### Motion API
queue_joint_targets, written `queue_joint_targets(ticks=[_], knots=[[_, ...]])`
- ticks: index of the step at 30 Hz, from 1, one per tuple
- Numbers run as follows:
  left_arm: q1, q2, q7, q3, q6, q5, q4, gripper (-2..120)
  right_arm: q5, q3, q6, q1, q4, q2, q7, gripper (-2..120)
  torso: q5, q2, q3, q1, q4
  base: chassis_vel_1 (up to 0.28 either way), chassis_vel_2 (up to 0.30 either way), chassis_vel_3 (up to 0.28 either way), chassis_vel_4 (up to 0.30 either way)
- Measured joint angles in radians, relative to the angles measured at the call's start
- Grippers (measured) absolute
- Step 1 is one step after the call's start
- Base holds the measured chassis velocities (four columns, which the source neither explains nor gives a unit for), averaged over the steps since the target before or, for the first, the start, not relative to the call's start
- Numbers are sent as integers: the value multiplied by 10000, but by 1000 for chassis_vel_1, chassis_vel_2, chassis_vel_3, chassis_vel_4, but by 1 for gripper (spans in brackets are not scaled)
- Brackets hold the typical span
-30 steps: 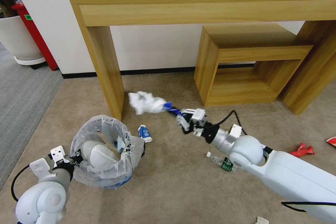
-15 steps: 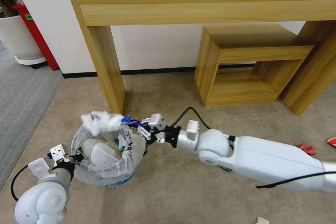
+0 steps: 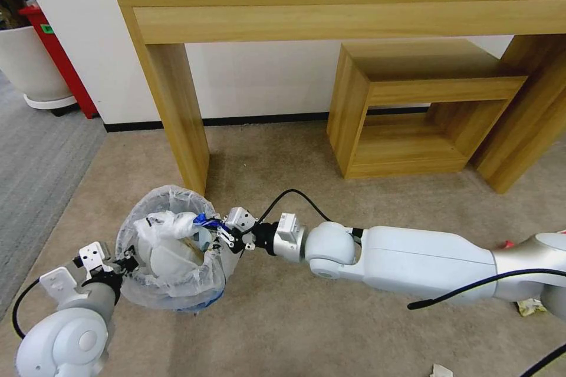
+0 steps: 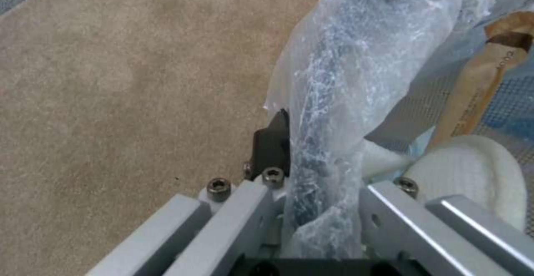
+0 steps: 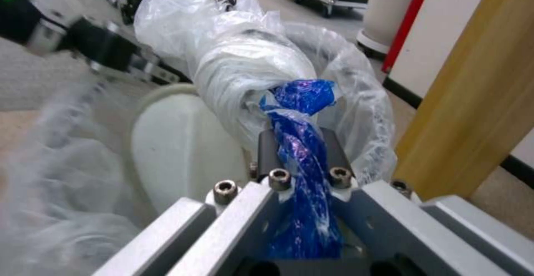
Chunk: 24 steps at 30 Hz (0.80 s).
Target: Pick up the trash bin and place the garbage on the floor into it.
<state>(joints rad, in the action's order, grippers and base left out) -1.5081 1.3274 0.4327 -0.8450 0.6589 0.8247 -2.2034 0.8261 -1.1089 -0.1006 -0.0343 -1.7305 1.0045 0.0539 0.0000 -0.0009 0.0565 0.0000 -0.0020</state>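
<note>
right gripper (image 5: 298, 150), clenched on a crumpled white-and-blue plastic wrapper (image 3: 171, 225), should probably release only once inside the bag-lined round trash bin (image 3: 154, 294); left gripper (image 4: 311, 159) pinches its rim.

Beige carpet (image 3: 283, 147) under a wooden console table (image 3: 354, 3) against a white wall (image 3: 259, 79); wooden cube shelf (image 3: 413, 106) beneath the table.

A translucent whitish liner covers the trash bin (image 3: 171, 283); a white-and-blue crumpled wrapper (image 5: 300, 113) hangs above it, over beige floor (image 3: 283, 318) bordered by grey ribbed carpet (image 3: 35, 159) and pale wood furniture (image 3: 354, 17).
</note>
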Motion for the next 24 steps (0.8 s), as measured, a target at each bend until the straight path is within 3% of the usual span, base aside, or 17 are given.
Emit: queue_joint_targets(ticks=[3,12,24], knots=[[-6,0,-3,-7,-6,12,0,1,-56,-30,-20,-17,141,110,49,0,-1,0,0,0,0,0,0,0,0],[-31,2,-11,-28,-22,29,-7,1,-115,-41,-161,-132,231,300,123,32,0,0,-1,0,0,0,0,0,0],[-46,-8,-14,-54,-28,-16,36,1,-272,354,-335,-285,-43,-169,23,76,0,0,-1,0,-1,0,0,0,0]])
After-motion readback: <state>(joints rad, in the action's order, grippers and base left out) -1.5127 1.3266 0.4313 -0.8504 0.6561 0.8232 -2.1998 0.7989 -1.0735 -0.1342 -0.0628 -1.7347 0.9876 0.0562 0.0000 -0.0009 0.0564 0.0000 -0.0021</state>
